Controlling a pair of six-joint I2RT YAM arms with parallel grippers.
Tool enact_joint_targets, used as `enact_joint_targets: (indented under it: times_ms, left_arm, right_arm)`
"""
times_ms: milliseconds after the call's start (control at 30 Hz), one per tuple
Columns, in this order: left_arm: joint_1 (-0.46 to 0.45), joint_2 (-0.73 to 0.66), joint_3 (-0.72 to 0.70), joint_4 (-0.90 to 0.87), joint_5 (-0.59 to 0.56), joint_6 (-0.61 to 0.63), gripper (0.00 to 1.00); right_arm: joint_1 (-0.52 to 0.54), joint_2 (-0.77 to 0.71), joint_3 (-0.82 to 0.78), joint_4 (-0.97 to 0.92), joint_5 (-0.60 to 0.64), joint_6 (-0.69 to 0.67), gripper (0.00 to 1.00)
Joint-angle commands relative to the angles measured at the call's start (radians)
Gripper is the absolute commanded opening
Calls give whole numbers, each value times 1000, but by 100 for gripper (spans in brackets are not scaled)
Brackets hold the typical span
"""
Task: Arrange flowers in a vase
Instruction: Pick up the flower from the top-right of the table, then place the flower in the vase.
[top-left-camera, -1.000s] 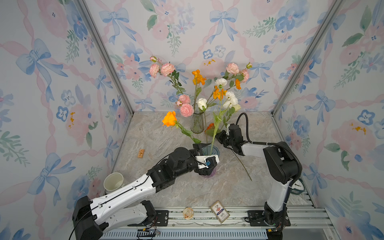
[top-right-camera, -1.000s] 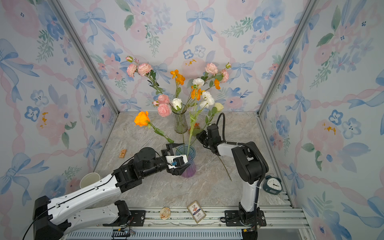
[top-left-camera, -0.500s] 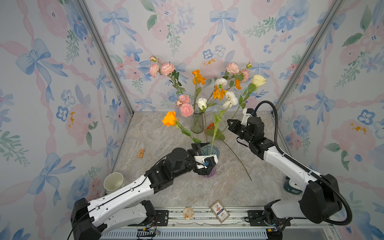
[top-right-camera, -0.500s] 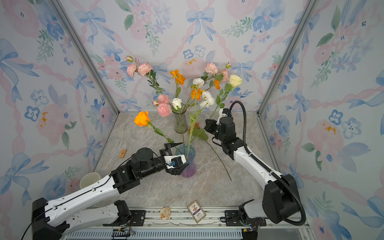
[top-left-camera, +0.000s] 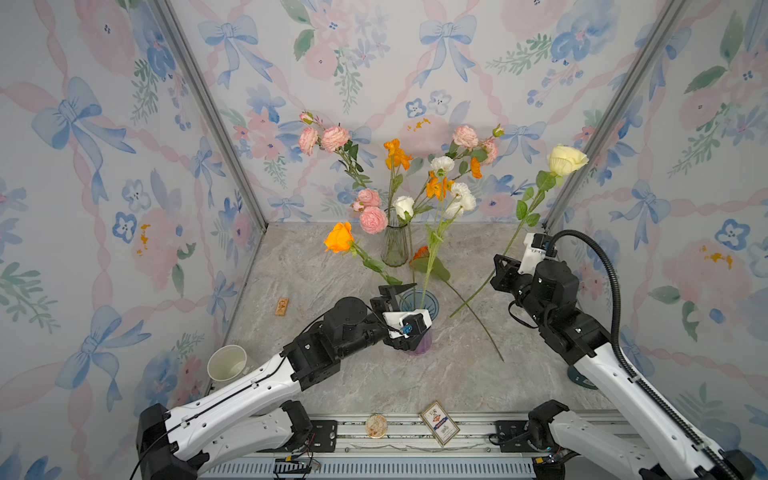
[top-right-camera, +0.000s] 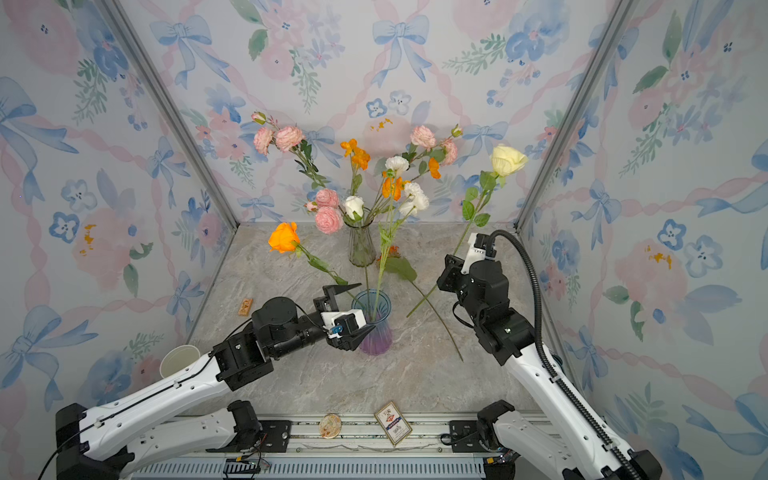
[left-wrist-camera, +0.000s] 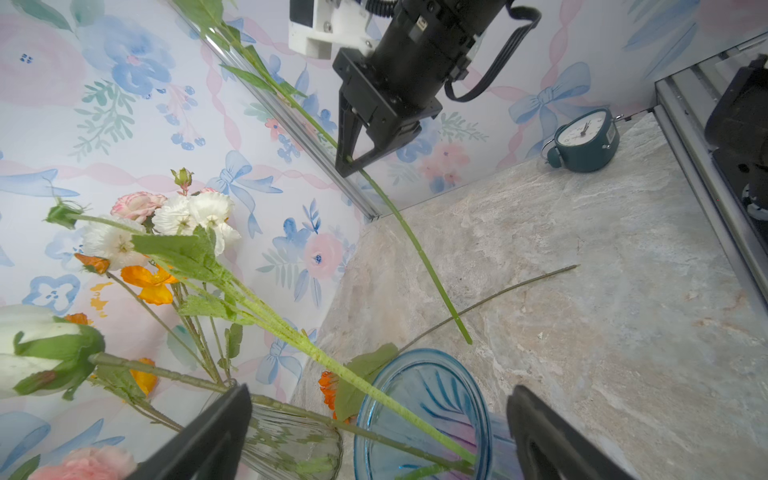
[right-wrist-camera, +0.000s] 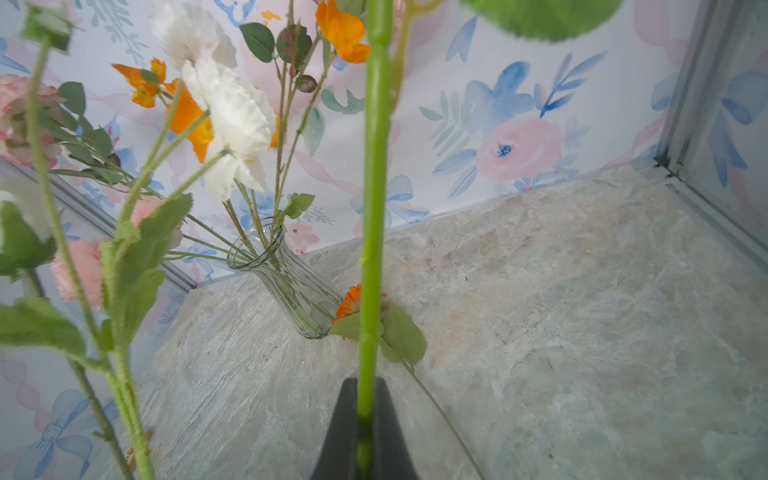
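My right gripper (top-left-camera: 496, 266) (right-wrist-camera: 365, 415) is shut on the green stem of a cream rose (top-left-camera: 565, 160), held slanting above the table at the right. The stem's lower end hangs free, right of the blue-purple vase (top-left-camera: 417, 328) (left-wrist-camera: 419, 415). That vase holds an orange rose (top-left-camera: 338, 237) and white-bloom stems. My left gripper (top-left-camera: 409, 311) (left-wrist-camera: 378, 432) is open, its fingers on either side of the vase rim. Behind stands a clear glass vase (top-left-camera: 395, 245) with pink, orange and white flowers. An orange flower (top-left-camera: 419, 253) lies on the table.
A paper cup (top-left-camera: 226, 363) stands at the front left and a small wooden tag (top-left-camera: 281, 306) lies near the left wall. A dark teal clock (left-wrist-camera: 584, 139) sits by the right wall. A card (top-left-camera: 439, 423) and a round disc (top-left-camera: 376, 424) rest on the front rail.
The right arm has swung out to the right and upward, carrying the cream rose away from the vases. The left arm has stayed put at the blue vase.
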Motion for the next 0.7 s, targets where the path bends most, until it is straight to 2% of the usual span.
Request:
enact_joint_targets:
  times_ms: [0, 233, 433, 667]
  left_arm:
    - [29, -37, 24, -41, 37, 5, 98]
    - [67, -34, 23, -39, 77, -2, 98]
    - [67, -31, 23, -40, 87, -5, 98]
    - [67, -28, 20, -38, 78, -4, 98]
  right_arm:
    - [94, -40, 48, 3, 17, -119, 0]
    - [271, -98, 101, 105, 46, -205, 0]
    - [307, -81, 168, 113, 41, -226, 0]
    - [314, -28, 92, 300, 15, -159, 0]
